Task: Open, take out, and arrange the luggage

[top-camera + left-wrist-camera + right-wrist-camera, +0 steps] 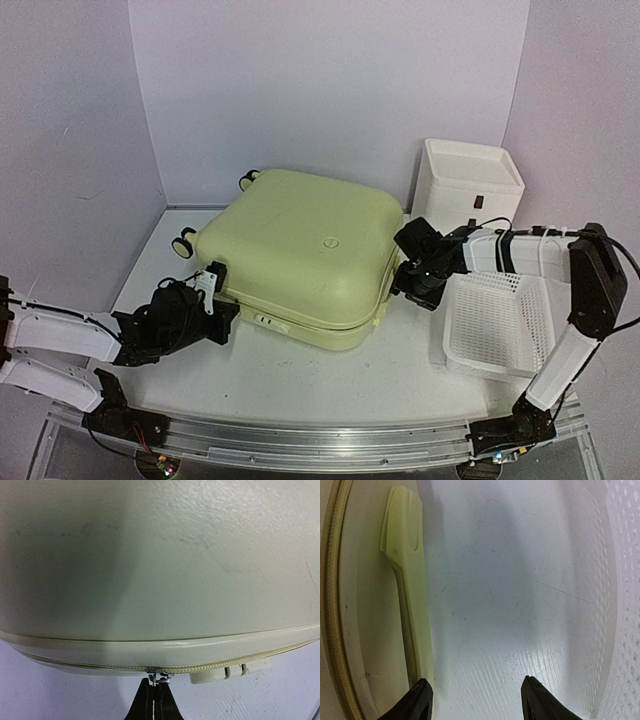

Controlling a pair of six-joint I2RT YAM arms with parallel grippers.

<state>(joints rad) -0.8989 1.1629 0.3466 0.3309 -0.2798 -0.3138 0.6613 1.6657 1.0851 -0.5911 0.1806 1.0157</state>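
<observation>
The luggage [305,250], a pale yellow-green hard-shell suitcase, lies flat and closed on the table, wheels [183,242] at its far left. My left gripper [222,318] is at its near left edge. In the left wrist view the fingers [150,700] are pressed together on the metal zipper pull [160,678] of the zip line [210,667]. My right gripper [408,280] is open and empty beside the suitcase's right side. In the right wrist view its fingertips [422,692] flank bare table, the left one next to the suitcase's side handle [407,580].
A white mesh basket [500,325] sits right of the right gripper, its wall also in the right wrist view [620,605]. A white box [468,190] stands at the back right. Pale walls enclose the table on three sides.
</observation>
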